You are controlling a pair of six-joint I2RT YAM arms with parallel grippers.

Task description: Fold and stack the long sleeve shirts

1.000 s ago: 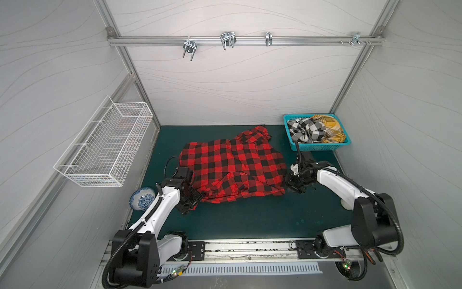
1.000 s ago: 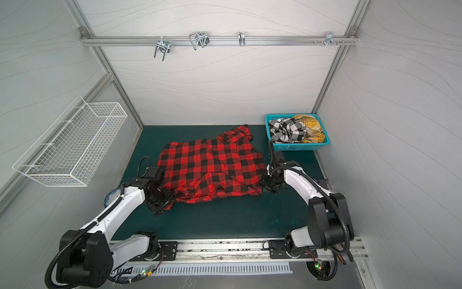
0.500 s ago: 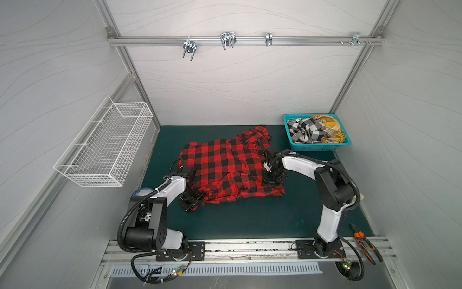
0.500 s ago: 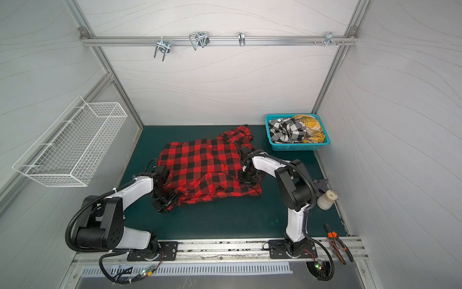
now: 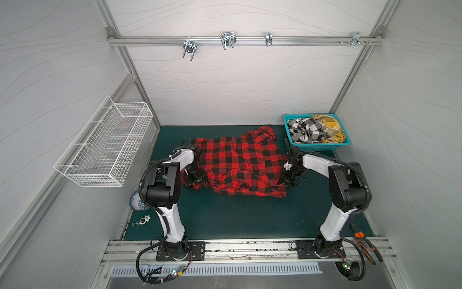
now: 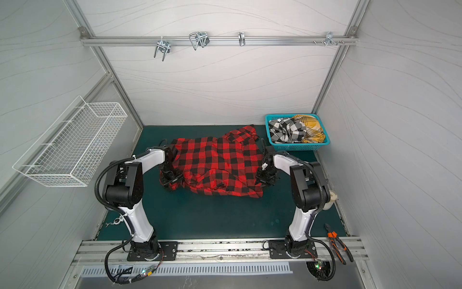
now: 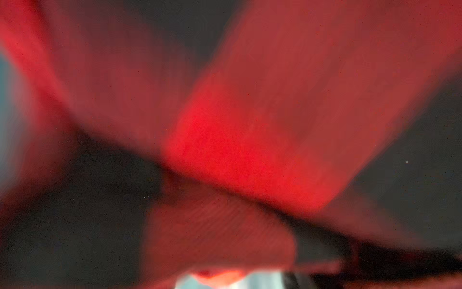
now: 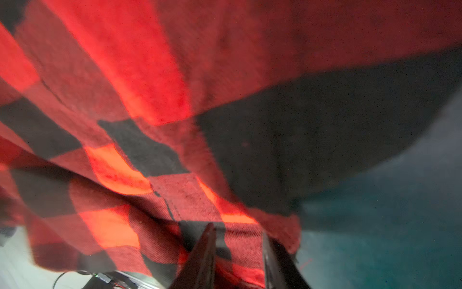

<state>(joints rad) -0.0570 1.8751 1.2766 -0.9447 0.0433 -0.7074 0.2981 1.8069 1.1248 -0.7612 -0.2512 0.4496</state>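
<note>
The red-and-black plaid shirt lies spread and rumpled on the green mat. My left gripper is low at the shirt's near left corner, partly under cloth. In the left wrist view, blurred red cloth fills the frame and hides the jaws. My right gripper is at the shirt's near right edge. Its fingers stand apart with the shirt's edge lying between them. A black-and-white shirt and a yellow one lie bunched in the teal basket.
A white wire basket hangs on the left wall. A blue-and-white bowl and a small metal trinket sit at the mat's left edge. Orange-handled pliers lie at the front right. Bare mat stretches in front of the shirt.
The right gripper, over the shirt's right part half a second ago, now sits at its near right edge. The left gripper stays at the near left corner.
</note>
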